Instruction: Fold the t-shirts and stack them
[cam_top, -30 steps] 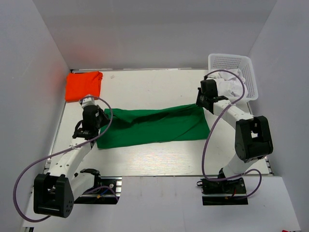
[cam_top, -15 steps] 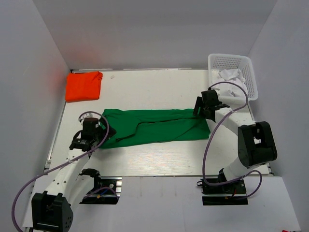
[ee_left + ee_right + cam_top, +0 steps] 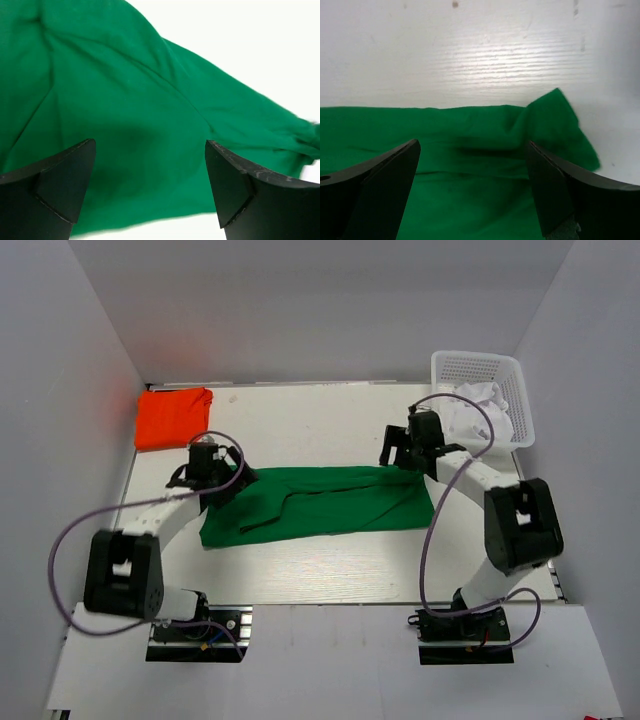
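Note:
A deep green t-shirt (image 3: 320,502) lies flat as a long folded band across the middle of the table. My left gripper (image 3: 230,480) hovers open over its far left corner, nothing between the fingers; the left wrist view shows green cloth (image 3: 125,90) below the open left gripper (image 3: 150,150). My right gripper (image 3: 397,453) stands open over the far right corner, where the cloth's far edge and corner (image 3: 550,120) show past the open right gripper (image 3: 473,147). An orange-red t-shirt (image 3: 173,417) sits folded at the far left corner of the table, away from both grippers.
A white mesh basket (image 3: 478,358) stands at the far right corner with crumpled white cloth (image 3: 478,405) in it, just behind the right arm. White walls close the table in on the left, right and back.
Both grippers have gone from shut to open and let go of the green t-shirt's ends. The shirt has settled flat. Both arms moved toward the near side, then back over the shirt's far corners.

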`<state>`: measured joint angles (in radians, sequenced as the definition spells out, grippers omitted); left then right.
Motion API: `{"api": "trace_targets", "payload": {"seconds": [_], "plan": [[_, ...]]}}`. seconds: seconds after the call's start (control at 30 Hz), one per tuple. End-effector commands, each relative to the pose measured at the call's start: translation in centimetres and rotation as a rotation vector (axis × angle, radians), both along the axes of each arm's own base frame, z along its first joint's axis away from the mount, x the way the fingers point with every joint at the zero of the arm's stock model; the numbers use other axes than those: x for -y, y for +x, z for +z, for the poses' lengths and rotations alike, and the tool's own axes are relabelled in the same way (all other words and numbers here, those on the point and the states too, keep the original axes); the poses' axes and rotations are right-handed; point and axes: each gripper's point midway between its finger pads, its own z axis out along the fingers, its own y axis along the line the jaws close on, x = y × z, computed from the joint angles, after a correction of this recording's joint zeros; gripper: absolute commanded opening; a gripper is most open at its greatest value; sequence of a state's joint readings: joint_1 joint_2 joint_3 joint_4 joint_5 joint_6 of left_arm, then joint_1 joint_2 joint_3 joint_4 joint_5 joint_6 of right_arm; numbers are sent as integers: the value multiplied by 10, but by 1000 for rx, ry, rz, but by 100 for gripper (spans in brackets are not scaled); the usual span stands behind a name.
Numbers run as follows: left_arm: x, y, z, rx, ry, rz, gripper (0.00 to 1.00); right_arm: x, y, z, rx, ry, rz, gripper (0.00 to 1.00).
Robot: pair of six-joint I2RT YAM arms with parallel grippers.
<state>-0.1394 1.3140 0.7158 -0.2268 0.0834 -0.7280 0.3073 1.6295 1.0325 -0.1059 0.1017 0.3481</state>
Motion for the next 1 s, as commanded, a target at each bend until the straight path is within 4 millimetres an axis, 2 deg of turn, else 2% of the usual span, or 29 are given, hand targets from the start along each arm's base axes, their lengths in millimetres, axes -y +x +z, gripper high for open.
{"api": "trace_targets", "payload": {"seconds": [0.0,0.07,0.1,0.2,0.27,0.3,0.33,0.37,0.4,0.43,0.47,0.5,0.53,0.57,0.6,0.63,0.67,0.7,0.73,0.77,0.8,0.87,0.9,0.97], "plan": [[14,28,-2,17,-30,-63,100,-20,11,-18,-36,34,64,90],[18,38,-8,2,-36,-70,100,-16,8,-27,-70,25,39,90],[18,39,-23,-40,-32,-69,100,-13,7,-35,-83,12,21,90],[20,54,-33,-57,-30,-69,100,5,-5,-50,-122,-28,-52,90],[20,68,-49,-90,-20,-62,100,8,-18,-59,-151,-39,-57,90],[22,73,-53,-100,-25,-68,100,3,-24,-54,-148,-18,-33,90],[25,93,-46,-67,-29,-69,100,2,-39,-65,-179,-17,-14,90],[30,99,-69,-107,-24,-77,100,-6,-47,-66,-192,12,31,90],[32,109,-76,-117,-29,-70,100,-12,-54,-60,-182,27,68,90],[37,139,-64,-68,-35,-71,100,-31,-77,-63,-223,87,165,90],[40,147,-73,-96,-42,-80,100,-44,-82,-60,-198,108,215,90],[43,152,-107,-166,-49,-75,100,-49,-95,-51,-166,113,264,90],[49,186,-91,-103,-63,-84,100,-62,-116,-55,-186,130,331,90],[61,198,-95,-92,-76,-108,100,-74,-135,-55,-186,123,399,90],[70,234,-72,-9,-105,-115,100,-81,-143,-49,-172,122,431,90],[86,240,-104,-46,-133,-157,100,-106,-171,-49,-187,130,551,90],[100,248,-110,-50,-151,-189,100,-114,-185,-52,-195,133,610,90],[110,285,-79,45,-183,-196,100,-124,-197,-51,-200,143,672,90],[122,292,-84,50,-200,-211,100,-139,-217,-52,-200,125,777,90],[130,293,-123,8,-215,-214,100,-151,-237,-55,-210,111,854,90],[145,309,-105,69,-238,-233,100,-154,-249,-61,-236,88,894,90],[165,314,-107,95,-332,-250,100,-167,-287,-69,-279,69,1072,90],[174,318,-110,133,-354,-255,100,-176,-298,-72,-287,57,1145,90],[178,319,-114,137,-355,-242,100,-184,-316,-77,-323,44,1209,90]]}}
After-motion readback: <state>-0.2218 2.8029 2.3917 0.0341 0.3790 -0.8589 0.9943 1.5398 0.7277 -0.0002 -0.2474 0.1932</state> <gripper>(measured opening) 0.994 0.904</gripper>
